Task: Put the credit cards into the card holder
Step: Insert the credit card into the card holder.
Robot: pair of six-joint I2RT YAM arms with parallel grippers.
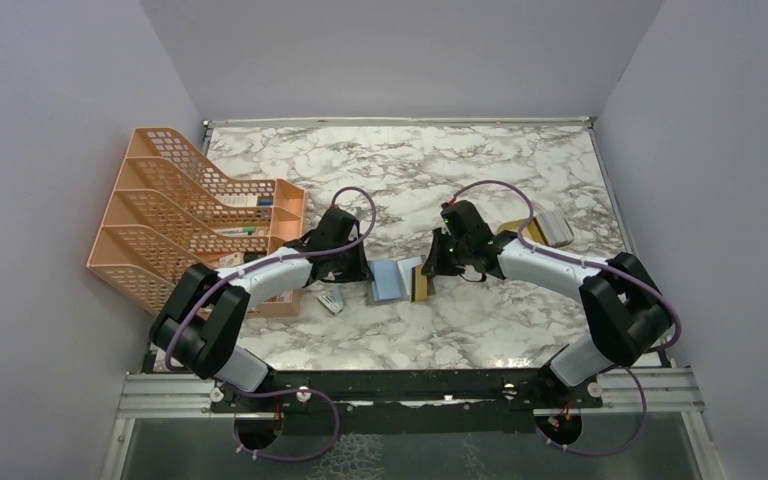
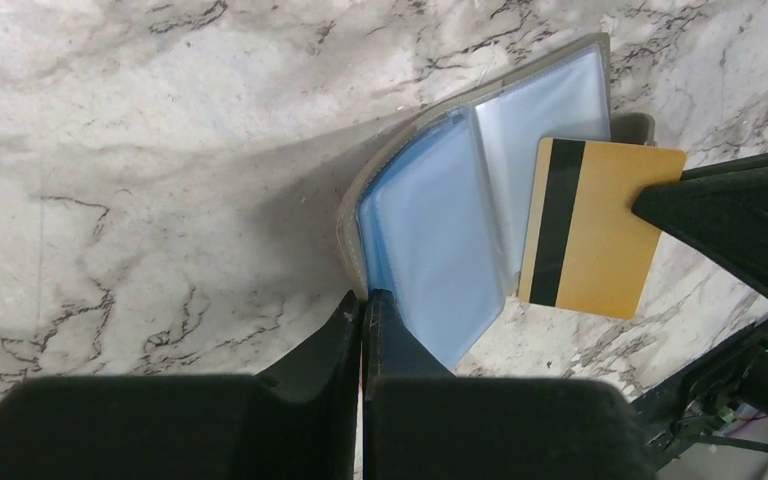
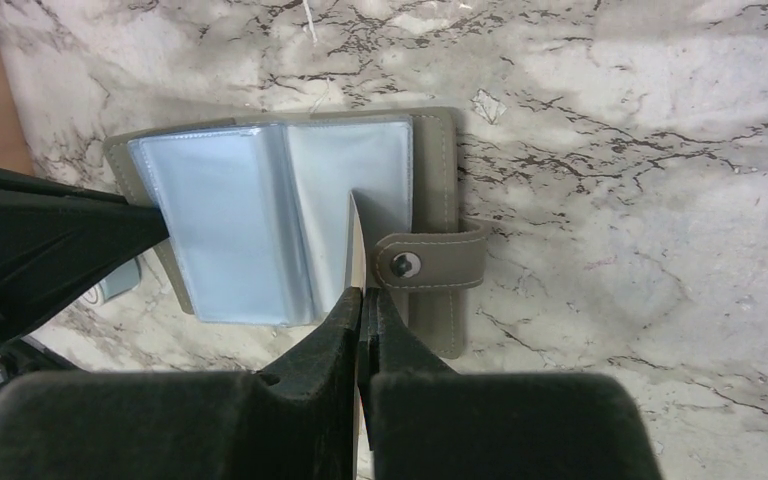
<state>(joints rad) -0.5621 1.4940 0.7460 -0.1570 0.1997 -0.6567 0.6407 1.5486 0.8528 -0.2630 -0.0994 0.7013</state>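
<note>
The card holder (image 1: 390,281) lies open on the marble table, light blue pockets up, grey outside, with its snap tab (image 3: 430,265) at the right side. My left gripper (image 1: 363,272) is shut on the holder's left edge; its fingertips (image 2: 368,305) pinch the cover. My right gripper (image 1: 430,266) is shut on a tan-gold credit card (image 2: 600,225) with a black stripe. The card stands on edge over the holder's right page. In the right wrist view the card (image 3: 354,235) shows edge-on, rising from my gripper (image 3: 363,300) over the clear pocket.
An orange mesh file rack (image 1: 190,215) stands at the left beside my left arm. A spread of gold and silver-grey cards lies at the right behind my right arm. A small pale object (image 1: 331,301) lies on the table near the rack's front corner.
</note>
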